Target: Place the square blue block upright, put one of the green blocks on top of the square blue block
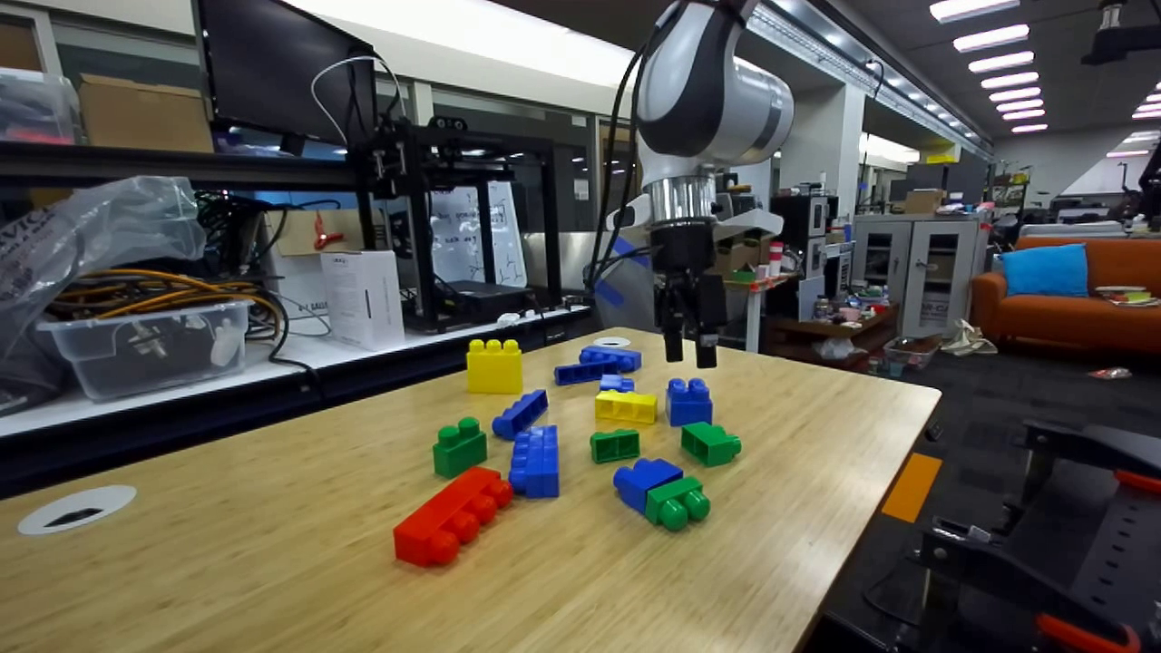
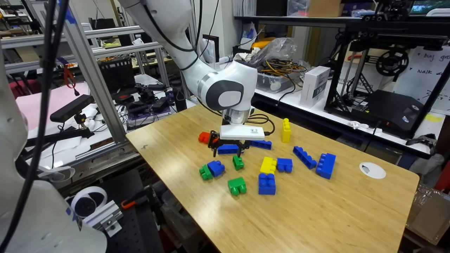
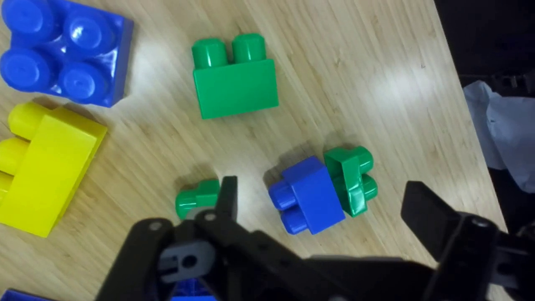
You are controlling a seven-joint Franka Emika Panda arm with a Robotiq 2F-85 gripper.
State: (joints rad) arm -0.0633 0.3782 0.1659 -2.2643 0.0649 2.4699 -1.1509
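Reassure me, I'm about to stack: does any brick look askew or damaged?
I see no damage, but several bricks lie on their sides, such as a green block, a yellow brick and the red brick. Their studs point sideways, while the square blue block stands upright.

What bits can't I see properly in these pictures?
Green block: partly covered by the gripper in the wrist view.
Square blue block: cut by the wrist view's top edge.
Yellow brick: cut by the wrist view's left edge.
Red brick: partly behind the gripper in an exterior view.
Whiteboard writing: cut off by the right edge in an exterior view.
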